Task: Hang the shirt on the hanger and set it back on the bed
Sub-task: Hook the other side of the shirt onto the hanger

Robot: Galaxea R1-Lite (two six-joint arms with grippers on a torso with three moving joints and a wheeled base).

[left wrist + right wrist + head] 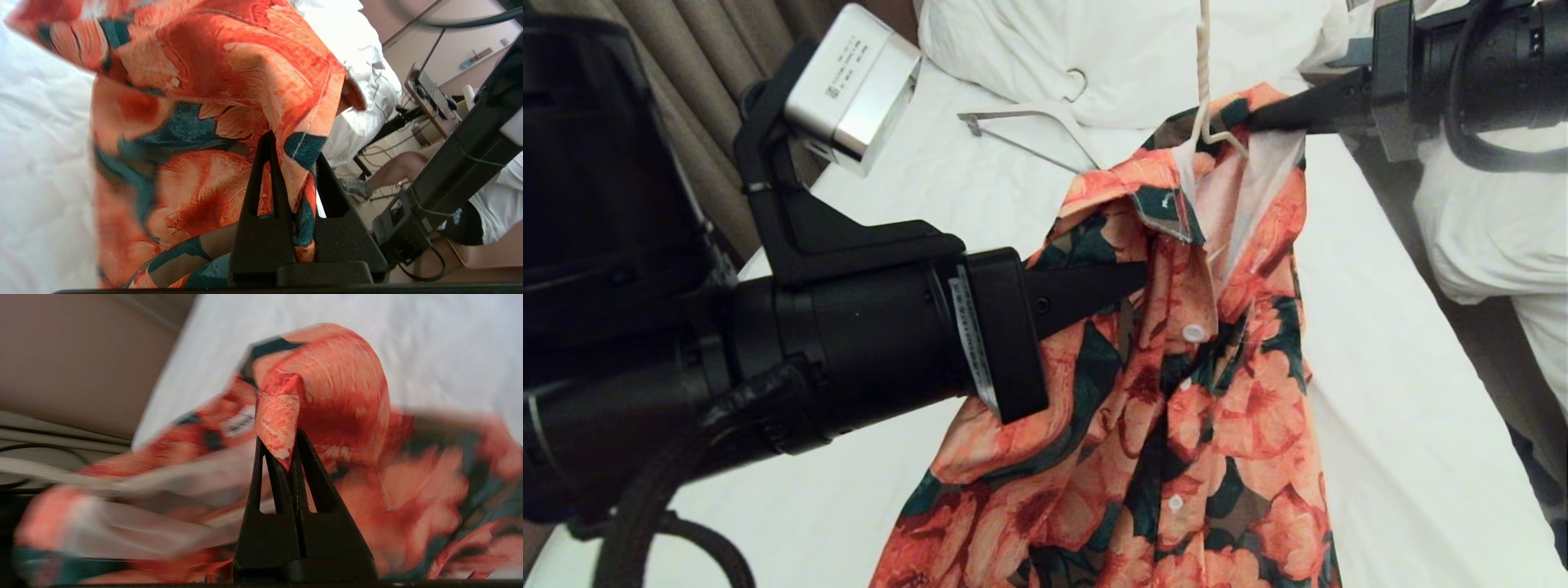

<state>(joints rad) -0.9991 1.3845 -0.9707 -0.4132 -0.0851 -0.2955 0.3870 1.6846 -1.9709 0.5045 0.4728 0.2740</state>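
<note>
I see the bed [1388, 343] filling most of my head view, its plain white sheet running up to a big white pillow [1127, 49] at the top. The shirt [1176, 392] hangs over the middle of the bed, its collar raised towards the pillow and its hem trailing down to my near edge. My left gripper [1139, 278] comes in from the left of the bed and is clamped on the shirt's front edge just below the collar; my right gripper [1254, 121] reaches in from the right and pinches a fold of fabric at the collar. The hanger [1202, 77] rises from the collar, its wire apparently inside the neck opening, though I can't be sure. A second hanger [1029, 122] lies flat on the bed below the pillow.
</note>
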